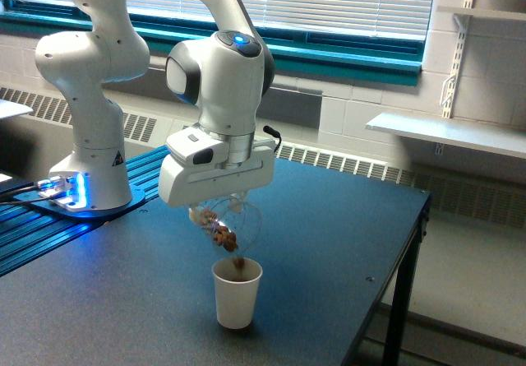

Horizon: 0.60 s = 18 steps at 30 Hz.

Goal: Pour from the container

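gripper (220, 211) clamps the tilted clear container (233, 224) above the white paper cup (237, 294); likely light, crushable: hold its walls gently.

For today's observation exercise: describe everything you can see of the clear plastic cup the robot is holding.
The clear plastic cup is small, see-through and round-walled. It hangs tilted steeply under the gripper, mouth down over the white paper cup, apart from it. Brown nuts show inside, a few dropping out.

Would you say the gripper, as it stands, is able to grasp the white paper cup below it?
Probably not: the gripper already holds the tilted clear container, which hangs between it and the white paper cup.
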Tool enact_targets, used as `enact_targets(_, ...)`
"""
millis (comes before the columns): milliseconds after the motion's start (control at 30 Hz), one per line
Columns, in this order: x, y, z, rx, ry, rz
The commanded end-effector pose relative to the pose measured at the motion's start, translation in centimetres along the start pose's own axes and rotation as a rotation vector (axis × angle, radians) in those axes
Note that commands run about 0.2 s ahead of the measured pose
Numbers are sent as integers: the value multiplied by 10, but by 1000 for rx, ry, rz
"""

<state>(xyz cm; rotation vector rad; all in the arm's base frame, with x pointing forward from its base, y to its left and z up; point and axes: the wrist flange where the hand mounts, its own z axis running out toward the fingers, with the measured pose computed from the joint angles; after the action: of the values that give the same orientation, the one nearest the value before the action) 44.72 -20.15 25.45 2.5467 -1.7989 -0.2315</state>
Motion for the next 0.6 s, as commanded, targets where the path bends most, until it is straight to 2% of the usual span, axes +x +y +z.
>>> enact_targets(33,-1,-2,-2,0,-10,-13)
enact_targets(600,3,1,-6,-7,-14,-13)
